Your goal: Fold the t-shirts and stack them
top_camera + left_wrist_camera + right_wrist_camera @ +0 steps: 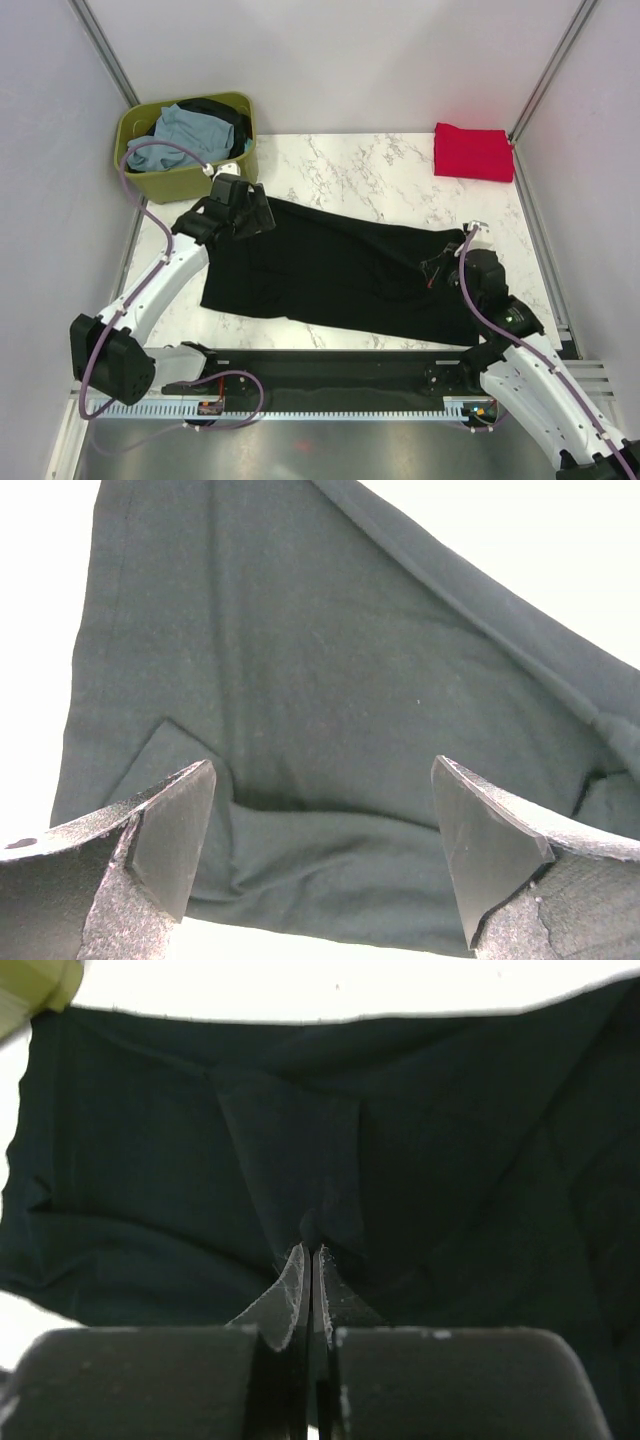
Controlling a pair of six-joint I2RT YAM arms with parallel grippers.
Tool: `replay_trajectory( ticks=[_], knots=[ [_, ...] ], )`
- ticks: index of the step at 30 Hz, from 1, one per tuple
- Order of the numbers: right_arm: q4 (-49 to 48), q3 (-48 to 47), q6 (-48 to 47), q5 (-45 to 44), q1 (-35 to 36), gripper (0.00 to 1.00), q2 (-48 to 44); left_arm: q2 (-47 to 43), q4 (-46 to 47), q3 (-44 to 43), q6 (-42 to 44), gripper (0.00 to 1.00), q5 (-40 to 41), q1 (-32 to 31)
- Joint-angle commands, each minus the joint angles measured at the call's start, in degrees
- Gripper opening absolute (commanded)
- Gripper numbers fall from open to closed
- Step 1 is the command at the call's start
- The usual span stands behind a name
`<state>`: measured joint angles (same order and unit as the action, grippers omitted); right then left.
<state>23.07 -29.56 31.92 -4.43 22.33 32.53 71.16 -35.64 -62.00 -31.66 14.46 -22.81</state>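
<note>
One black t-shirt (340, 275) spread across the marble counter (360, 170), left gripper (322, 810) splayed wide above its far-left corner, right gripper (309, 1260) shut above the cloth near its right edge, folded red t-shirt (472, 152) far right

Overhead shot was evenly lit and sharp, but both wrist cams blew the table (565, 520) around the black t-shirt (340, 270) out to pure white, and the right one looked murky and soft.

One black t-shirt (340, 270), one red (472, 152), one blue-grey (185, 135), one dark (225, 112), one tub (185, 185).
</note>
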Motion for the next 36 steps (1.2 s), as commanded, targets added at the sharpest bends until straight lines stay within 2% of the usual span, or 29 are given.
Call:
replay_trajectory(
  ticks=[1, 5, 9, 12, 16, 18, 24, 29, 32, 36],
  knots=[
    [2.9, 1.4, 5.2, 3.4, 0.8, 0.0, -1.6, 2.7, 4.5, -0.1, -2.8, 0.96, 0.0, 0.7],
    [6.3, 0.7, 7.1, 2.1, 1.8, 0.0, -4.0, 9.1, 10.6, 1.5, -4.2, 0.98, 3.0, 1.1],
    [12.8, -5.7, 7.9, -9.3, 1.8, 0.0, -6.6, 21.3, 14.1, -2.2, -4.3, 1.0, 0.4, 4.3],
    [17.7, -11.5, 12.3, -17.2, 1.8, 0.0, -1.7, 30.6, 13.1, -8.6, -3.7, 0.99, -0.7, 5.8],
    [17.1, -14.3, 12.2, -22.2, 1.8, 0.0, 5.1, 37.6, 12.8, -13.0, -4.2, 1.0, 0.7, 5.8],
    [17.4, -16.3, 12.0, -26.3, 1.7, 0.0, 6.5, 40.4, 12.3, -13.8, -5.2, 0.98, -3.9, 5.6],
    [17.4, -19.5, 11.0, -32.7, -1.2, 0.0, 7.4, 39.7, 13.1, -8.6, -11.4, 0.98, -4.2, -2.7],
    [15.3, -21.2, 8.7, -29.7, -8.9, 0.0, 13.3, 35.7, 15.8, 0.2, -19.5, 0.98, -5.1, -8.0],
    [12.1, -21.2, 6.8, -25.8, -12.7, 0.0, 14.8, 32.7, 16.1, 3.4, -20.5, 0.98, -6.0, -8.5],
    [8.8, -20.0, 4.8, -23.1, -13.1, 0.0, 17.3, 28.3, 14.5, 2.7, -18.3, 0.99, -3.7, -8.3]
  ],
)
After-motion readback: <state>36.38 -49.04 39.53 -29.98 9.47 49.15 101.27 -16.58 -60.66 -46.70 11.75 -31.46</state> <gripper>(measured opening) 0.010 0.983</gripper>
